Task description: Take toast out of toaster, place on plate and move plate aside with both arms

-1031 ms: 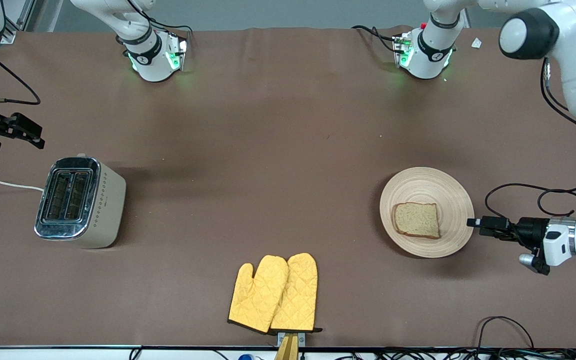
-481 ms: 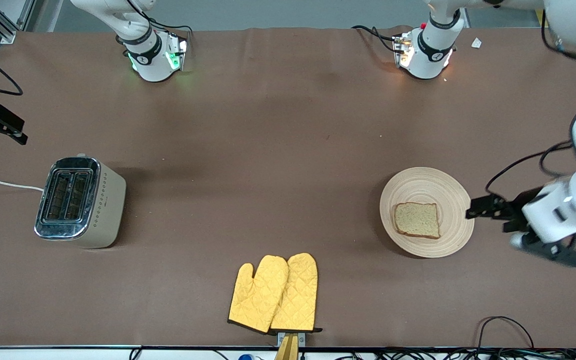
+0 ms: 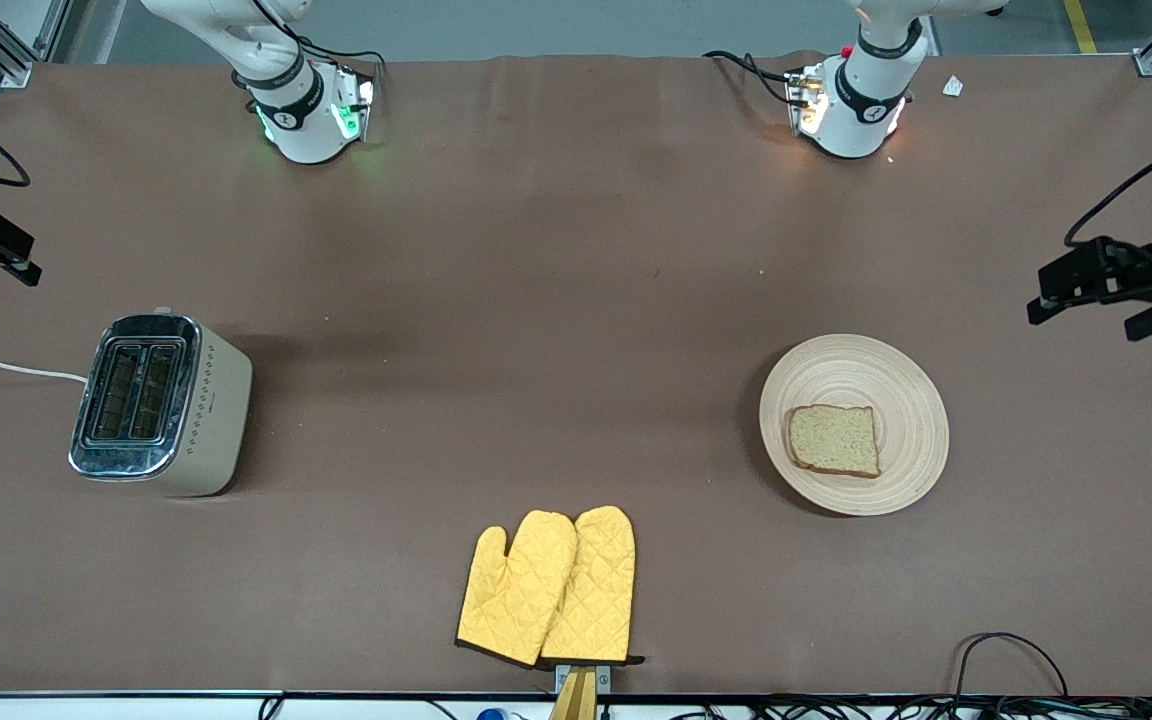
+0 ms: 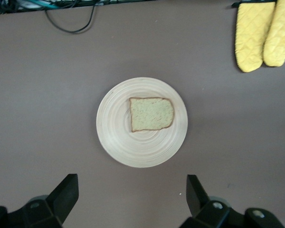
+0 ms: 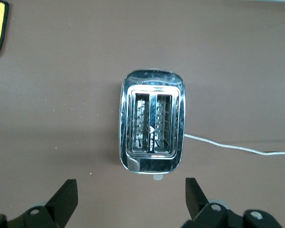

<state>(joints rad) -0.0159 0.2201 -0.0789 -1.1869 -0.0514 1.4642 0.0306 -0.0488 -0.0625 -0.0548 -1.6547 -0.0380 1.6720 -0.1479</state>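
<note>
- Left gripper (image 3: 1046, 290) hangs above table near plate (image 3: 896, 370), jaws apart, empty.
- Right gripper (image 3: 21, 262) likewise by toaster (image 3: 221, 400).
- Toast (image 3: 833, 440) lies on plate; both slots empty, task apparently complete.

Front cam sat high, faced the arm bases, covered the whole surface (image 3: 576, 300). Left wrist cam looked straight down at the plate (image 4: 141, 122), right wrist cam at the toaster (image 5: 152, 121). Front view shared both.
</note>
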